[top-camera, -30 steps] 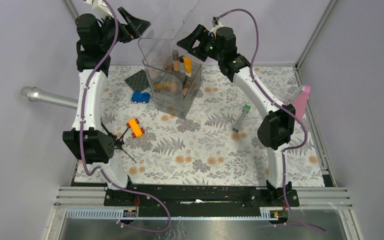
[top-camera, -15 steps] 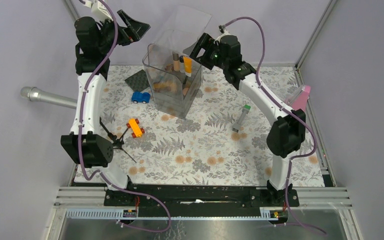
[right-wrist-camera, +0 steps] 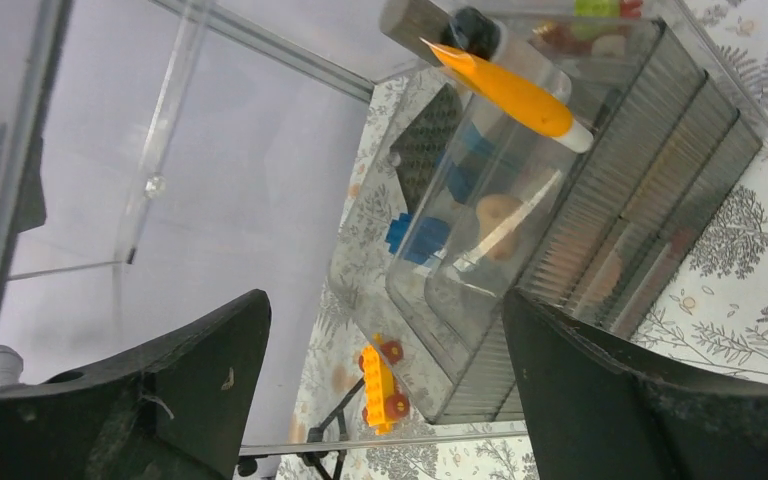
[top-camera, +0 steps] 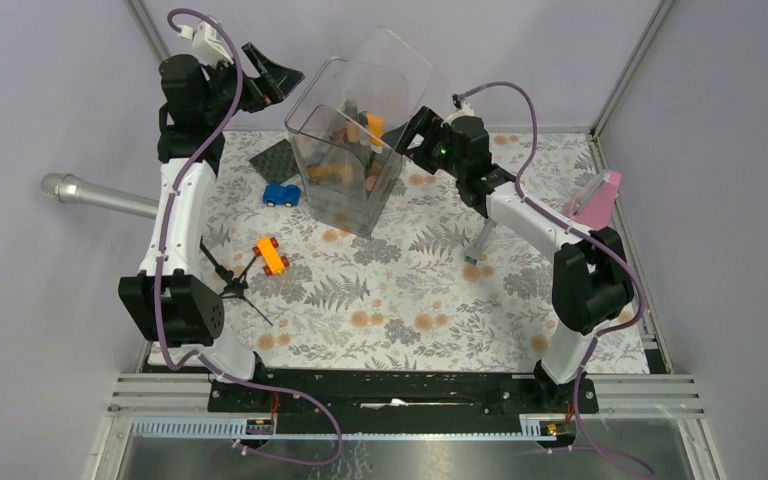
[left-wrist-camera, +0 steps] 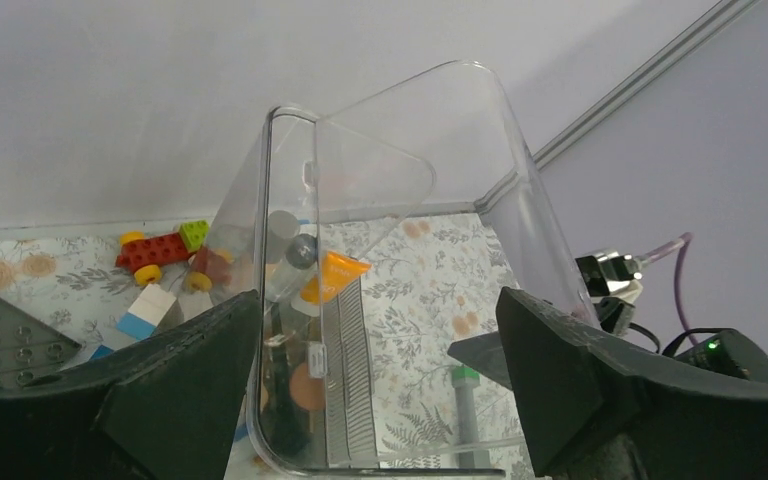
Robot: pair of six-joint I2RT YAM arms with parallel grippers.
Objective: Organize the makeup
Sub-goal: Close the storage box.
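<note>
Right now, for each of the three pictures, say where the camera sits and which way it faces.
Top external: above, behind the bases, looking down on the floral table; left arm, right arm show.
Left wrist: on the left gripper, facing the clear organizer; its open fingers show.
Right wrist: on the right gripper, facing the organizer's other side; open fingers show.
Shared: both wrist views show the orange tube.
</note>
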